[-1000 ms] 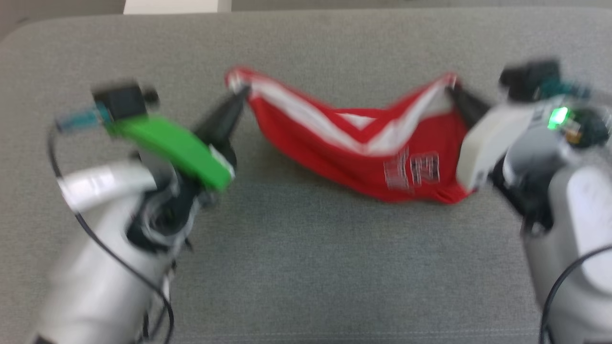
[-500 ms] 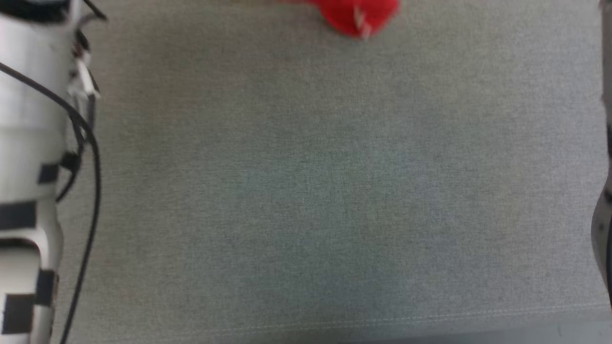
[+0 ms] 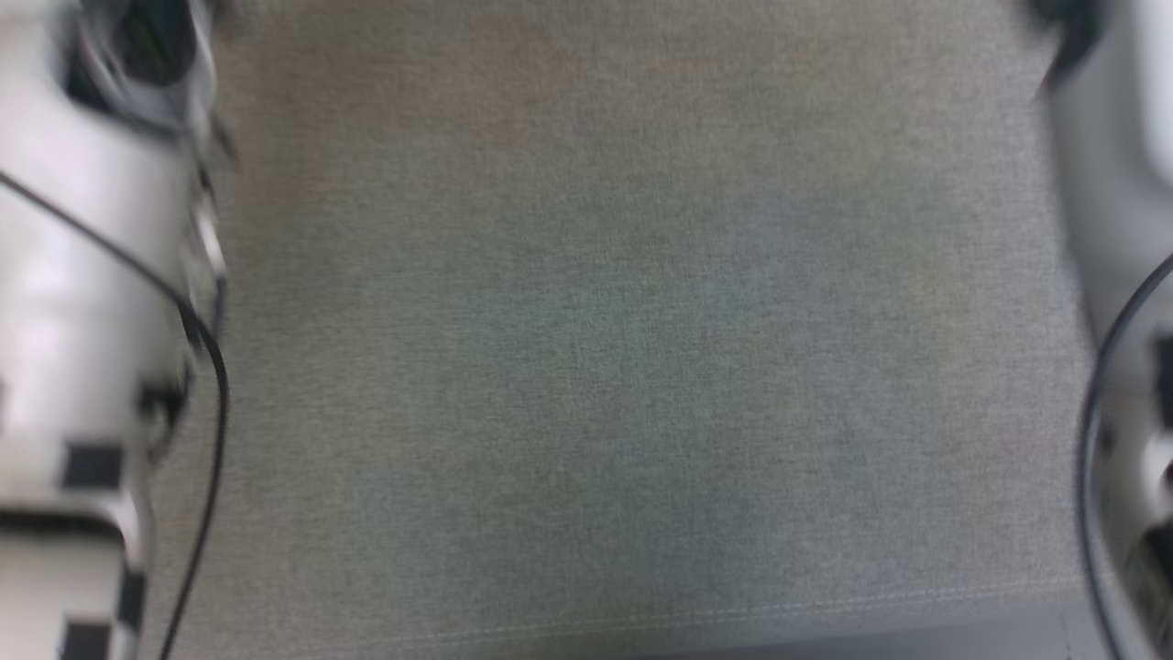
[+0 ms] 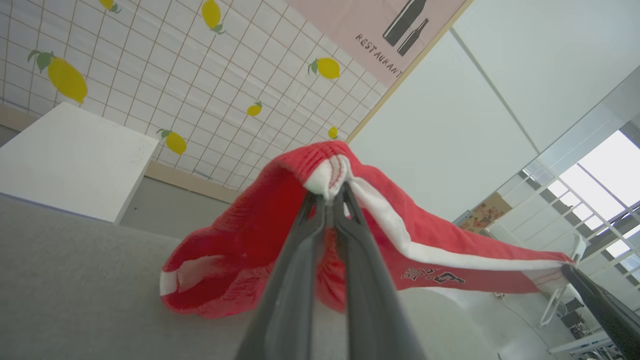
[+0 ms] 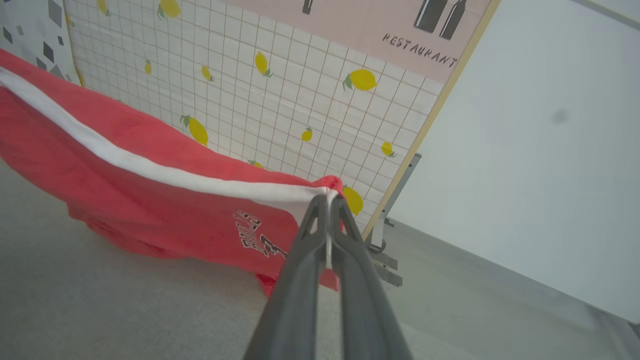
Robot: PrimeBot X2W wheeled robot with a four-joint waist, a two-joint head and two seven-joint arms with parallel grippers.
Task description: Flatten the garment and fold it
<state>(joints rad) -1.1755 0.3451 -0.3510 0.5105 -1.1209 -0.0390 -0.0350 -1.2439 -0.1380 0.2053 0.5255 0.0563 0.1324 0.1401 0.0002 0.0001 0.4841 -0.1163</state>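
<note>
In the head view, the left arm (image 3: 73, 275) at the left edge was a glossy white shell with black square marks (image 3: 92, 466) low down and a thin black left cable (image 3: 223, 376) running along it. At the right edge, the right arm (image 3: 1118, 183) was pale grey-white, with a black right cable (image 3: 1088, 431). The left gripper (image 4: 330, 200) and right gripper (image 5: 327, 200) each had two long, smooth, dark grey fingers (image 4: 292, 280) tapering to narrow tips.

Grey cloth table (image 3: 586, 367), lemon-patterned wall (image 5: 280, 100)

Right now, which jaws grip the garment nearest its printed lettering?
The right jaws: the lettering sits beside their pinch on the garment, well away from the left jaws.
</note>
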